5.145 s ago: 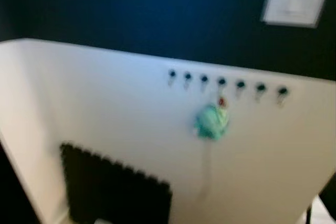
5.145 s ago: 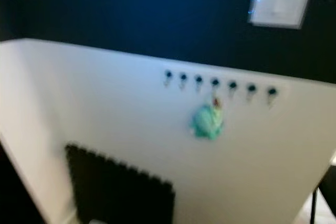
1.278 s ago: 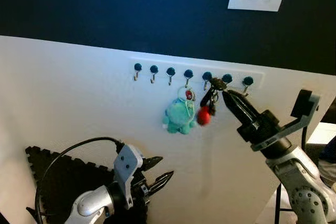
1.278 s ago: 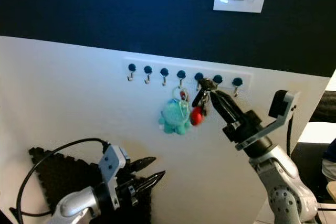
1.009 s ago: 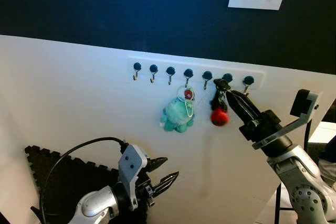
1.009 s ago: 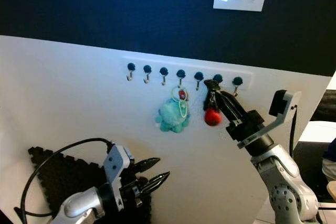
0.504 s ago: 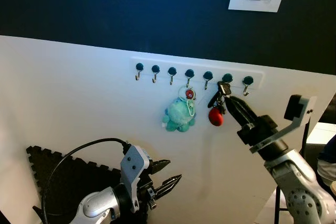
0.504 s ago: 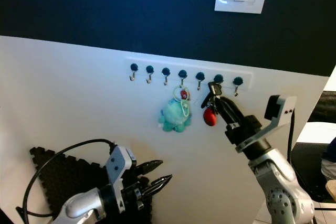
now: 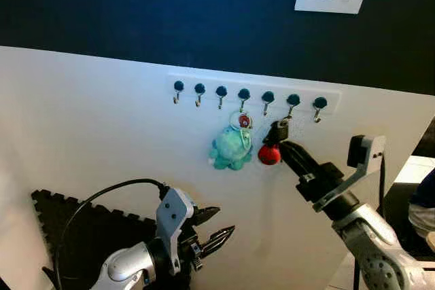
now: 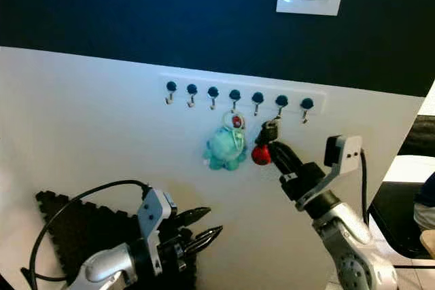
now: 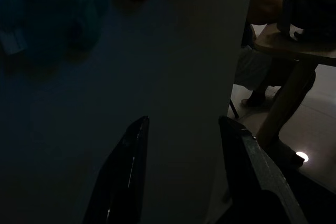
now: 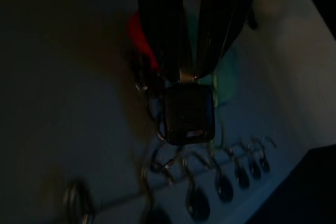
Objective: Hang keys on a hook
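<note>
Keys point(image 9: 274, 142) lowered off hook row point(image 9: 253, 93) versus half-second prior; right claw point(image 9: 280, 146) kept clenched on keys. Left claw point(image 9: 219, 230) released, idle. Hanging not achieved; retry judged necessary.

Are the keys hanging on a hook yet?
Not yet. The right gripper is shut on the keys with the red ball, just below the hook row. The teal plush hangs on a hook. Left: hooking the ring on and letting go.

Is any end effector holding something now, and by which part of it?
The right end effector pinches the keys by the metal key blade. The left end effector holds nothing.
</note>
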`<state>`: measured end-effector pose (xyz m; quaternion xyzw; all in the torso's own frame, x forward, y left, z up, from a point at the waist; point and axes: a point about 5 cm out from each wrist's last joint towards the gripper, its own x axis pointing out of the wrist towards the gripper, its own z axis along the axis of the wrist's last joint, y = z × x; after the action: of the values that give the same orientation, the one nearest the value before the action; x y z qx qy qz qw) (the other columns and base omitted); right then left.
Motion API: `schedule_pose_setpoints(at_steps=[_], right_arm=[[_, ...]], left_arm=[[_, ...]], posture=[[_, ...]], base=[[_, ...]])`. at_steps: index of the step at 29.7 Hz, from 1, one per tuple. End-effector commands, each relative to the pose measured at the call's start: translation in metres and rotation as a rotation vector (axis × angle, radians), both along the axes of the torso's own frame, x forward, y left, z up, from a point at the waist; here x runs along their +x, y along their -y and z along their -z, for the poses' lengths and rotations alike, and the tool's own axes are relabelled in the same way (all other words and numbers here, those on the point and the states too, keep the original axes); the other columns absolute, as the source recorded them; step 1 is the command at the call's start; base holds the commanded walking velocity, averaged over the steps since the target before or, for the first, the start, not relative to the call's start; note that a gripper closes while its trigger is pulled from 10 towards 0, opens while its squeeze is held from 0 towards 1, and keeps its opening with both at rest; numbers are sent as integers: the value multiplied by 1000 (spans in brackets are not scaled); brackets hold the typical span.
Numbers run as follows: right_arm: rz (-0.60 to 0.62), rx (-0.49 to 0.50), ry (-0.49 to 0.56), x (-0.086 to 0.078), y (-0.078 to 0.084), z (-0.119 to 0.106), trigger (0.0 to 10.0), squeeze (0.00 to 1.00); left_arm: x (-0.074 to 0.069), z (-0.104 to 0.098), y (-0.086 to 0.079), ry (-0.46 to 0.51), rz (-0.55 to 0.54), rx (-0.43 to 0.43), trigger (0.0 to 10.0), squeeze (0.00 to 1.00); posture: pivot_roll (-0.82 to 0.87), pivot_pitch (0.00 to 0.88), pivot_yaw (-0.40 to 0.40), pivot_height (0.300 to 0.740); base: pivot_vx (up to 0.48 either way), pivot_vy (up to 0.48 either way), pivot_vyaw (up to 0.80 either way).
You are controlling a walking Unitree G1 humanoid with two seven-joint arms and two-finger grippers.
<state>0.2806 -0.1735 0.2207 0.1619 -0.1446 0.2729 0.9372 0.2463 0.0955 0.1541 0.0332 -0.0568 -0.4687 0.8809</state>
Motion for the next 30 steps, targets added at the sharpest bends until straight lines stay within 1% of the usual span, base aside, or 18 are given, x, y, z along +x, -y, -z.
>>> schedule_pose_setpoints(at_steps=[1,8,15,16,17,18,21,25,26,27,28,30], right_arm=[[4,-11,18,-2,-2,-1,10000,0],[39,-2,13,-2,-1,2,10000,0],[116,20,7,2,9,5,10000,0],[121,40,7,2,11,4,10000,122],[121,40,7,2,11,4,10000,122],[128,63,8,2,13,3,10000,1000],[131,67,9,2,14,2,10000,1000],[134,37,7,3,14,3,10000,1000],[120,26,-3,2,13,6,10000,0],[120,26,-3,2,13,6,10000,0],[101,16,-18,0,11,10,10000,0],[63,8,-60,-5,8,25,10000,0]], left_arm=[[-2,-2,4,5,22,-2,10000,0],[-3,-2,4,8,21,1,10000,0],[-2,-3,4,13,17,1,10000,0],[-2,-4,4,14,16,1,10000,0],[-2,-4,4,14,16,1,10000,0],[-1,-4,4,15,14,-1,10000,0],[-1,-4,4,16,13,-2,10000,0],[1,-2,2,14,-7,11,10000,0],[2,1,1,6,-23,12,10000,0],[2,1,1,6,-23,12,10000,0],[3,3,-1,-3,-38,16,10000,0],[4,8,-4,-22,-56,17,10000,0]], posture=[[74,37,-12,740],[76,34,-12,740],[76,29,-8,740],[77,29,-8,740],[77,29,-8,740],[77,28,-8,740],[77,28,-8,740],[75,31,-7,740],[75,33,-7,740],[75,33,-7,740],[75,33,-8,740],[75,34,-9,740]], base=[[0,0,0],[0,0,0],[0,0,0],[0,0,0],[0,0,0],[0,0,0],[0,0,0],[0,0,0],[0,0,0],[0,0,0],[0,0,0],[0,0,0]])
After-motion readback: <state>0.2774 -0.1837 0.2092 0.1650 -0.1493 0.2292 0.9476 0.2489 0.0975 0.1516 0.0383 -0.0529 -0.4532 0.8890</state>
